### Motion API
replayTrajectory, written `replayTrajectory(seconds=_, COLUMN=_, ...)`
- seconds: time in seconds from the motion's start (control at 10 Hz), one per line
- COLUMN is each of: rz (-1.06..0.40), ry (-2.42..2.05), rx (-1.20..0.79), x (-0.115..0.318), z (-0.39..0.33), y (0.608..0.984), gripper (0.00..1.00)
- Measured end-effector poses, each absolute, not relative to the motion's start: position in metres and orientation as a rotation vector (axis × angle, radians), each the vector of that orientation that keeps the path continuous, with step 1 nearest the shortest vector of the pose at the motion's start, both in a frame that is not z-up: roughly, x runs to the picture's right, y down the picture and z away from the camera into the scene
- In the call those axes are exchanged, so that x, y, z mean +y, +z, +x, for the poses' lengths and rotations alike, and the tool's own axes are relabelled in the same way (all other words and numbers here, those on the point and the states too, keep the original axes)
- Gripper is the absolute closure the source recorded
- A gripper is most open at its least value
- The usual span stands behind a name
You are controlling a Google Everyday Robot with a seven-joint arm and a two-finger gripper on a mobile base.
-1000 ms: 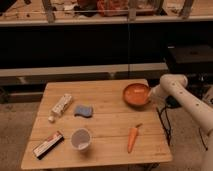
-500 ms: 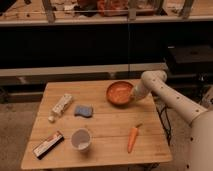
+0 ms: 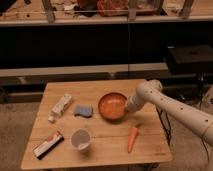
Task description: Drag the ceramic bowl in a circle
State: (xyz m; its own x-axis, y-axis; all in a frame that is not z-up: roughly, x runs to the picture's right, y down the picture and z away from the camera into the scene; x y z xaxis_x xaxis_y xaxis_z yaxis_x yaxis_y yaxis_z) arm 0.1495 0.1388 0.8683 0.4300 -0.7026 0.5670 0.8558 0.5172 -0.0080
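Note:
The ceramic bowl [image 3: 112, 105] is round, shallow and orange-red, and it sits near the middle of the wooden table [image 3: 100, 152]. My gripper [image 3: 128, 106] is at the bowl's right rim, at the end of the white arm [image 3: 172, 107] that reaches in from the right. The gripper touches or overlaps the rim.
A blue sponge [image 3: 83, 110] lies just left of the bowl. A white tube [image 3: 60, 107] lies further left. A clear plastic cup [image 3: 80, 139] stands in front. A carrot [image 3: 132, 138] lies front right. A red-and-white packet [image 3: 47, 144] lies front left. Dark shelving stands behind the table.
The bowl has slid left and toward the front, from the table's right back part to near its middle. The arm has followed it, staying at its right rim.

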Motion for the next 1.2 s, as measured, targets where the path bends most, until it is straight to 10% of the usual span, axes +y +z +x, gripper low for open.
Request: replayTrajectory(seconds=1.2, rz=-0.4, ry=-0.749, rx=-0.319, x=0.108, z=0.33, y=0.919, gripper=1.0)
